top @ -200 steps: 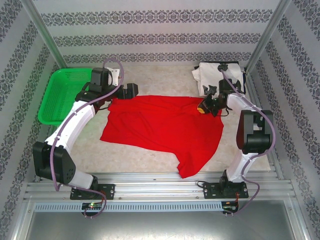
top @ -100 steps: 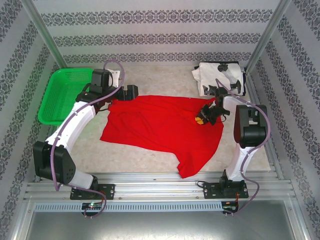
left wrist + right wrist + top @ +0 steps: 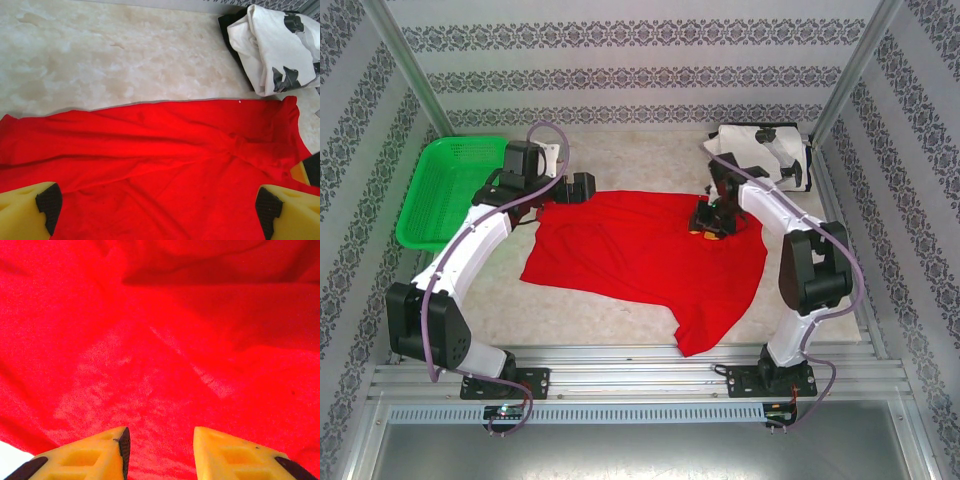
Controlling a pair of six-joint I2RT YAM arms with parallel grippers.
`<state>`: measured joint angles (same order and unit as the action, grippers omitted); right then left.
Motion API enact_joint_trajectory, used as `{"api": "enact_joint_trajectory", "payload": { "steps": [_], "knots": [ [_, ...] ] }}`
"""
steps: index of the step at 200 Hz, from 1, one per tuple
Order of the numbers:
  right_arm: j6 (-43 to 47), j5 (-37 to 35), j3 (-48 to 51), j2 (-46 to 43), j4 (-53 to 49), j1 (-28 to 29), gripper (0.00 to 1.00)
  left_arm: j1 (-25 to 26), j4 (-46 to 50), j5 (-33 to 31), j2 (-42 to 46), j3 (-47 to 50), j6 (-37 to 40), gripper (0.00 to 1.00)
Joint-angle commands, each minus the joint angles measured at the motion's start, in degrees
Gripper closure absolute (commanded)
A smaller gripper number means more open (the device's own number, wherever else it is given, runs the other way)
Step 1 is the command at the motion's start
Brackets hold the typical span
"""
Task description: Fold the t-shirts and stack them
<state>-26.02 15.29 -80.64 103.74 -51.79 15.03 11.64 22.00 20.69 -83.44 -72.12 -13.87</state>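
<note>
The red t-shirt (image 3: pixel 640 250) lies spread out, plain side up, across the middle of the table. Its cloth runs across the left wrist view (image 3: pixel 150 150) and lies under the right wrist camera (image 3: pixel 160 340). The white t-shirt (image 3: pixel 760 152) with black blotches sits bundled at the back right, and the left wrist view has it at top right (image 3: pixel 275 45). My left gripper (image 3: pixel 582 187) hovers wide open at the red shirt's far left edge, with cloth below its yellow fingers (image 3: pixel 25 210). My right gripper (image 3: pixel 706 222) hangs low over the shirt's far right part, jaws (image 3: pixel 160 452) apart and nothing pinched.
A green mesh basket (image 3: pixel 445 190) stands at the left edge of the table. Bare marbled table (image 3: pixel 640 150) lies behind the red shirt. Patterned walls and metal posts close in the sides. The arm bases sit on the rail at the near edge.
My right gripper has moved a little left over the red shirt's far right part, and its jaws have parted. The left arm has not moved.
</note>
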Motion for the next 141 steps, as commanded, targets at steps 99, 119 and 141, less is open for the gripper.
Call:
{"api": "enact_joint_trajectory", "payload": {
  "steps": [99, 119, 141],
  "knots": [
    [15.60, -28.06, -7.37, 11.28, -10.08, 10.48, 0.60, 0.57, -0.02, -3.33, 6.37, 1.00, 2.27, 0.00],
    [16.28, -29.08, -7.66, 12.53, -9.52, 10.18, 0.61, 0.58, -0.31, -3.67, 6.47, 1.23, 2.22, 0.00],
    [17.25, -29.17, -8.86, 14.08, -9.24, 9.93, 0.61, 0.56, -0.36, -3.69, 6.40, 1.18, 2.12, 0.00]
  ]
}}
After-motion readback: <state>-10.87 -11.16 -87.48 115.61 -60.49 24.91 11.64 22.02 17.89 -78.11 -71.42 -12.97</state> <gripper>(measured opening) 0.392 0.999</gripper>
